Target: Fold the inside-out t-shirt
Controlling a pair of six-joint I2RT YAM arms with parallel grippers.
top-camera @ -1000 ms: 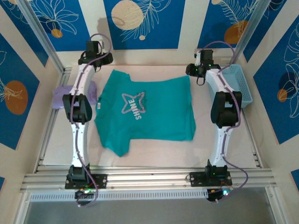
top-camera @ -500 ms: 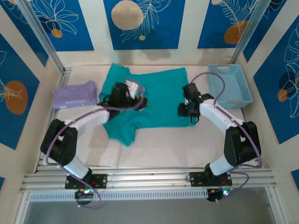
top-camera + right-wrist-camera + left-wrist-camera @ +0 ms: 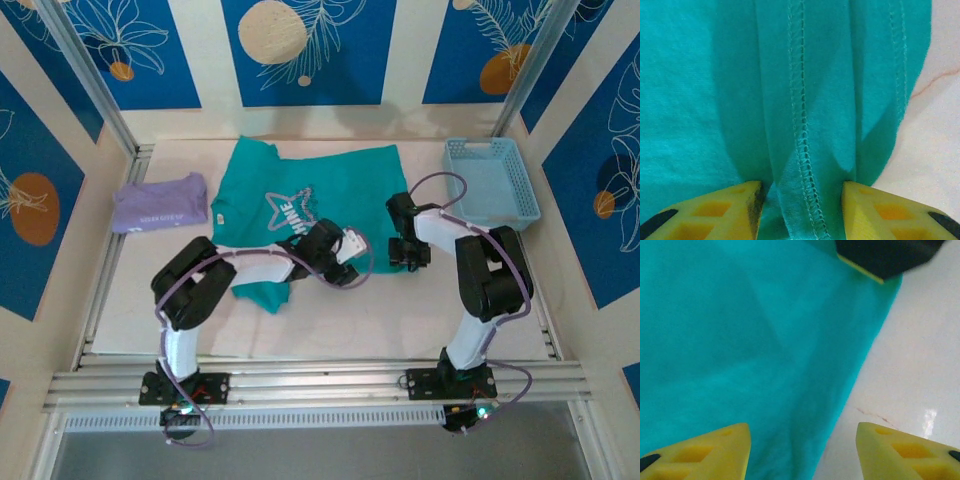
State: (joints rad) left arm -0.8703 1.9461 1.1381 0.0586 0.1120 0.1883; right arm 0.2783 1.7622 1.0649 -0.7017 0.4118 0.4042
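The inside-out t-shirt [image 3: 260, 185], teal with a whitish star print, lies spread on the white table. My left gripper [image 3: 352, 245] hovers low over its near right part. In the left wrist view the left gripper [image 3: 802, 455] is open, its yellow fingertips [image 3: 715, 452] straddling the cloth's edge [image 3: 860, 370] with nothing pinched. My right gripper [image 3: 408, 252] is at the shirt's right hem. In the right wrist view the right gripper [image 3: 801, 210] is half open around a bunched ridge of stitched hem [image 3: 802, 130]. The shirt's near right corner is hidden under the right gripper.
A folded lavender shirt [image 3: 160, 202] lies at the left edge of the table. A light blue basket [image 3: 490, 185] stands at the back right. Bare white table [image 3: 350, 320] stretches along the front between the arm bases. Metal rails frame the table.
Both arms have come in from the back corners. The left gripper crossed the shirt rightwards to its near edge. The right gripper dropped onto the right hem and gathered cloth.
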